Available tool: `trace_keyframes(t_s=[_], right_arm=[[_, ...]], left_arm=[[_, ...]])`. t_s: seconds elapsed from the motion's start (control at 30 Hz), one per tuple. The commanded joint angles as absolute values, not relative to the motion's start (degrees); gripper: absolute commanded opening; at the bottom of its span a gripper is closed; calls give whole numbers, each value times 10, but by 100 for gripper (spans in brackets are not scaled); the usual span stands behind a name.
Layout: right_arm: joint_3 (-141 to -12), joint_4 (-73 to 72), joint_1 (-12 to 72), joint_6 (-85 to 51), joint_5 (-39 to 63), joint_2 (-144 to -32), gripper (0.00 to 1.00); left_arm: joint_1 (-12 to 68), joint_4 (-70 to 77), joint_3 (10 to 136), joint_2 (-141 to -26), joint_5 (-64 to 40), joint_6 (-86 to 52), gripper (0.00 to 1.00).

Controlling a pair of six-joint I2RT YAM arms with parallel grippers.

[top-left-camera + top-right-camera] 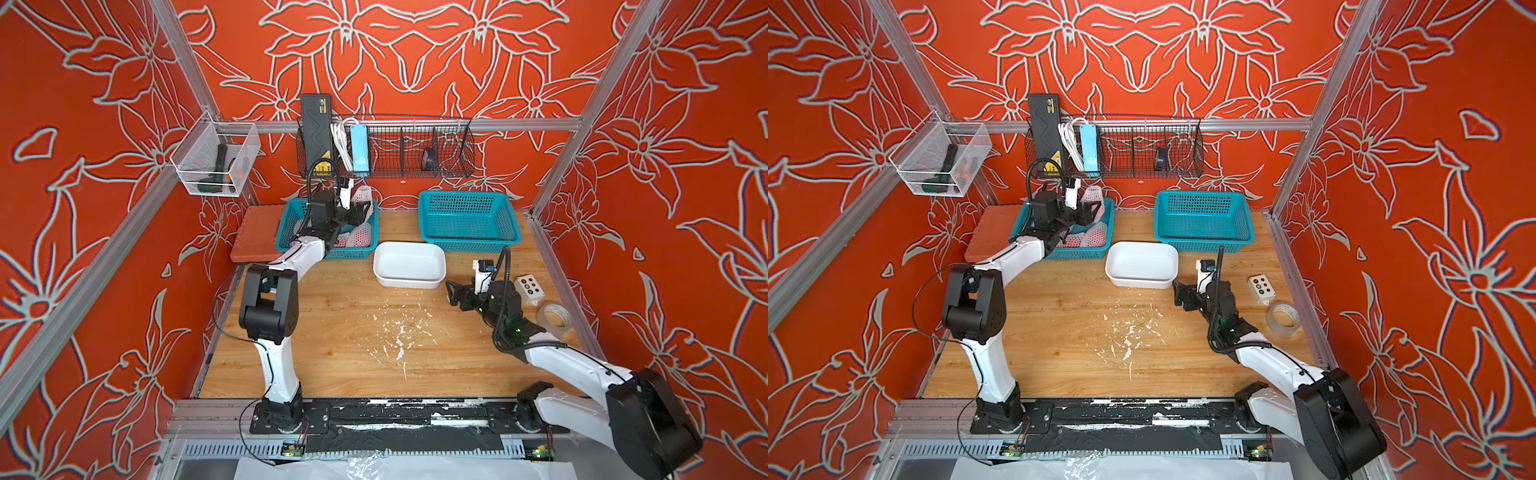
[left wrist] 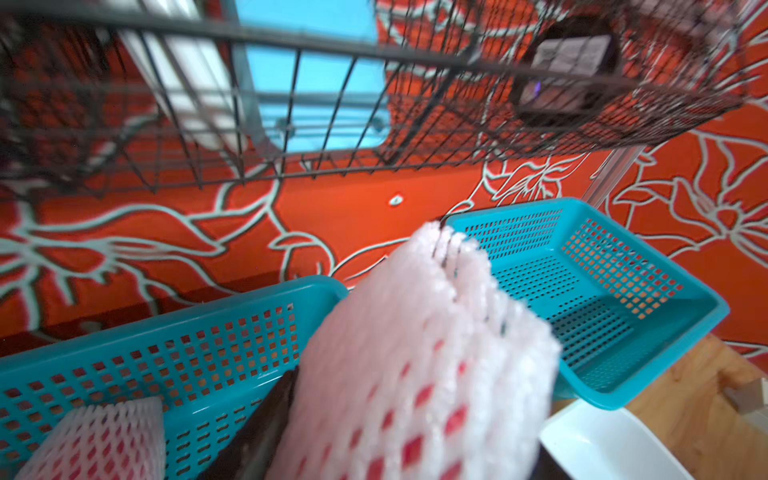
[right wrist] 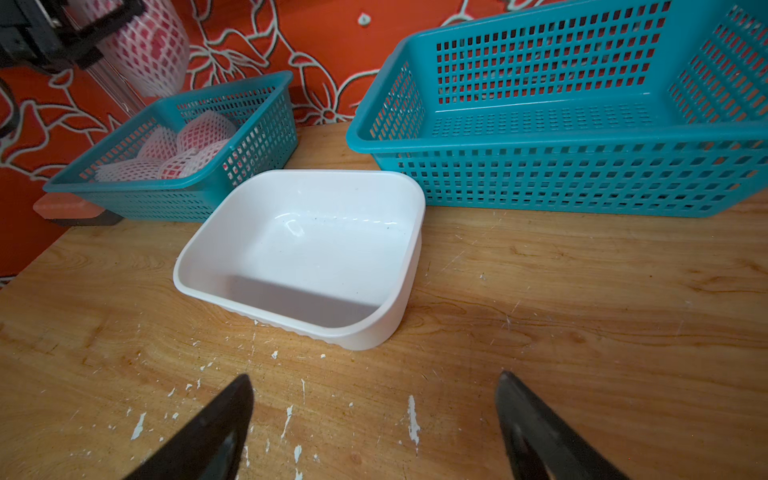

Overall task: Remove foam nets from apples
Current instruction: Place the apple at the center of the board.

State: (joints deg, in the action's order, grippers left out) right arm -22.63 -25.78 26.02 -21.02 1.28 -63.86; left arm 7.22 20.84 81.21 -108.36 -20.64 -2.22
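Wooden table [image 1: 332, 332], pretty scuffed. Taking its middle as the dial and the back wall as 12: a teal basket [image 1: 357, 251] sits at 11 and a second teal basket [image 1: 469, 243] at 1. A white tub [image 1: 409, 282] is at 12, just in front of the gap between them. At 10, a reddish board [image 1: 257, 237] is right up against the first basket, can't tell if it goes under. A little button box [image 1: 529, 289] is at 3, a tape roll [image 1: 557, 331] just beside it at 4. White scuff marks [image 1: 401, 332] are scattered around the centre, trailing toward 6.
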Motion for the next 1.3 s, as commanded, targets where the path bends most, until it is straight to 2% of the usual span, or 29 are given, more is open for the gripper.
trace_keyframes(t_s=[0.0,0.23,0.43,0.57,0.73,0.87,1.17,1.27], right_arm=[[-222,-267,263,-215,5,-630,91],[-223,-260,263,-209,11,-621,91],[-221,-257,264,-217,43,-600,91],[-224,-245,264,-222,88,-578,91],[-230,-210,280,-217,174,-532,90],[-203,-188,290,-208,175,-493,91],[-165,-214,313,-187,213,-494,91],[-175,-221,321,-178,228,-513,92]], left_arm=[[84,247,756,-1026,-226,-33,31],[140,313,533,-837,-218,-82,31],[259,415,295,-652,-139,-88,30],[339,531,144,-605,-106,-76,31],[399,649,84,-683,-109,-51,31],[415,742,88,-779,-128,-50,30],[432,974,156,-1027,-159,-73,31],[440,996,180,-1073,-153,-52,33]])
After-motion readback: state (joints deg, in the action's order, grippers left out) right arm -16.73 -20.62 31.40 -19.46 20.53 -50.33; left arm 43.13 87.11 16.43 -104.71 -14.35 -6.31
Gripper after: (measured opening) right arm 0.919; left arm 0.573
